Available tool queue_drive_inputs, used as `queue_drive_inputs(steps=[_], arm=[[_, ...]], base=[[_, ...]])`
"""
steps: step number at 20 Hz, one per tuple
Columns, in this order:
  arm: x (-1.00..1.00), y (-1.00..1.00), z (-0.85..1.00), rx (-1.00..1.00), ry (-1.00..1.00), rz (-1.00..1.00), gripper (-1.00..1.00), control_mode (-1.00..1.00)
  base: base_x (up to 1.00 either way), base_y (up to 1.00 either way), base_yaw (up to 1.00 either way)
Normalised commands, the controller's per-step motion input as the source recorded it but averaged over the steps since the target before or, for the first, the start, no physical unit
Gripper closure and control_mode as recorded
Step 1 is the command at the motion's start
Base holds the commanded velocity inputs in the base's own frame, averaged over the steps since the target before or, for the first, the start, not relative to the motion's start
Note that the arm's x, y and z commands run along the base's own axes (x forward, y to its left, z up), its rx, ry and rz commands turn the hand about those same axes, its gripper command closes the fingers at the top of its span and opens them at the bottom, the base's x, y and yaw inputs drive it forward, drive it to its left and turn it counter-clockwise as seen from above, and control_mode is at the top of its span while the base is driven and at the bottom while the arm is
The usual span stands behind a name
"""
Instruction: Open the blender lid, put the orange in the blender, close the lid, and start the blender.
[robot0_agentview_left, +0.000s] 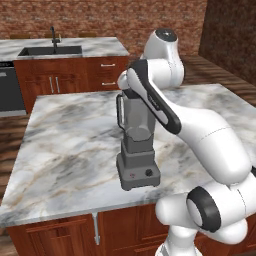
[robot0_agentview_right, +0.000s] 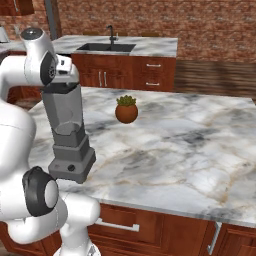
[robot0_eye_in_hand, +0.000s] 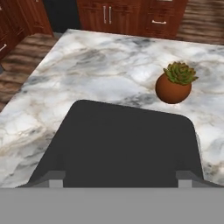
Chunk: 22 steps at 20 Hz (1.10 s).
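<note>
The blender (robot0_agentview_left: 136, 150) stands near the front of the marble island, its boxy base with black knob (robot0_agentview_left: 148, 173) facing forward. My arm reaches over the jar (robot0_agentview_right: 65, 112) and covers its top in both base views. In the hand view the dark charcoal blender lid (robot0_eye_in_hand: 118, 140) lies directly below the hand. My gripper (robot0_eye_in_hand: 120, 178) is open, and its two fingertips (robot0_eye_in_hand: 54, 177) stand wide apart over the lid's near edge. The orange is out of view.
A small succulent in a round brown pot (robot0_agentview_right: 126, 110) sits on the island (robot0_agentview_right: 190, 150) behind and to the right of the blender. A second counter with a sink (robot0_agentview_right: 106, 47) runs along the brick wall. Wooden cabinets line the floor beyond.
</note>
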Motion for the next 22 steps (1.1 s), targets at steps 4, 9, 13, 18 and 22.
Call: queue_drive_inputs(steps=[4,9,13,18,22], arm=[[0.24,0.03,-0.27,0.00,-0.09,0.00,1.00,-1.00],[0.00,0.00,-0.52,0.00,-0.11,0.00,1.00,-1.00],[0.00,0.00,-0.59,0.00,-0.05,0.00,1.00,-1.00],[0.10,0.00,-0.38,0.00,0.02,0.00,1.00,-1.00],[0.10,0.00,-0.35,0.00,0.03,0.00,-1.00,-1.00]], base=[[0.00,0.00,0.00],[0.00,0.00,0.00],[0.00,0.00,0.00],[0.00,0.00,0.00],[0.00,0.00,0.00]])
